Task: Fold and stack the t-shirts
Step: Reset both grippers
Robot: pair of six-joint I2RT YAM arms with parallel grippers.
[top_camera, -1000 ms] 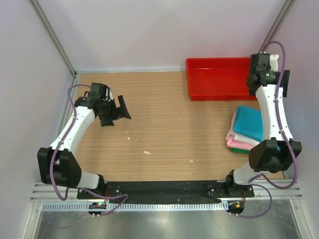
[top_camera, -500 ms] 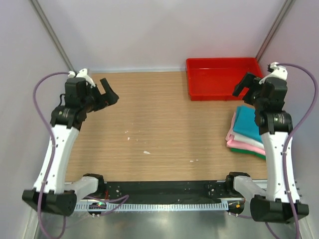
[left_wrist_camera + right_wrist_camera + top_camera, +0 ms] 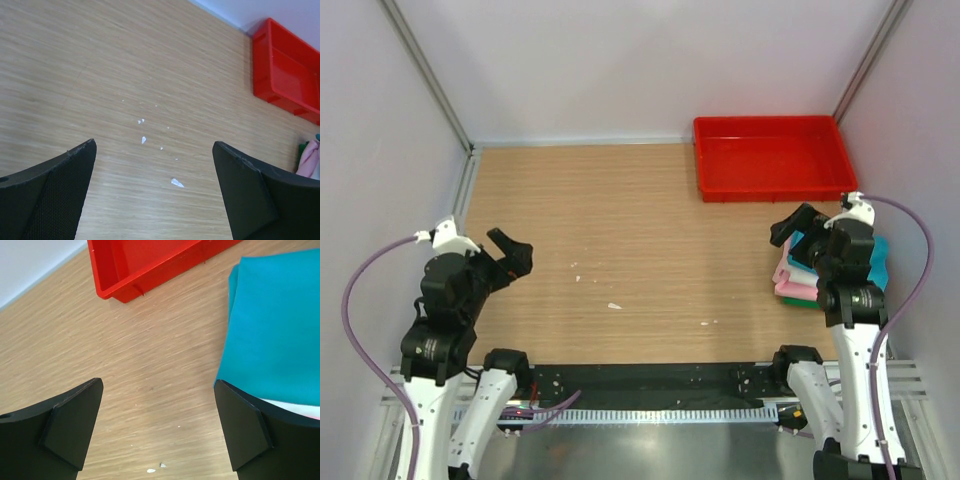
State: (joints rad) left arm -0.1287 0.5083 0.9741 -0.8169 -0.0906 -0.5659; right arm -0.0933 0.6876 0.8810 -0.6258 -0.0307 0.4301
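The t-shirts lie folded in one stack (image 3: 786, 274) at the table's right edge, in front of the red tray. The teal one (image 3: 275, 325) is on top, with white, pink (image 3: 307, 159) and green layers below it. My right arm partly covers the stack from above. My right gripper (image 3: 793, 240) hangs open just left of the stack, and in the right wrist view (image 3: 157, 385) only bare wood lies between its fingers. Over the near left of the table my left gripper (image 3: 506, 262) is open and empty, as its own wrist view (image 3: 154, 145) shows.
A red plastic tray (image 3: 770, 185) stands at the back right corner, empty as far as I see. Small white scraps (image 3: 177, 183) dot the wooden tabletop (image 3: 640, 240). Grey walls close in the left, back and right sides.
Both arms have drawn back toward the near edge. The left gripper came from nearer the table's middle, the right gripper from beside the tray down to the stack. Both stayed open.
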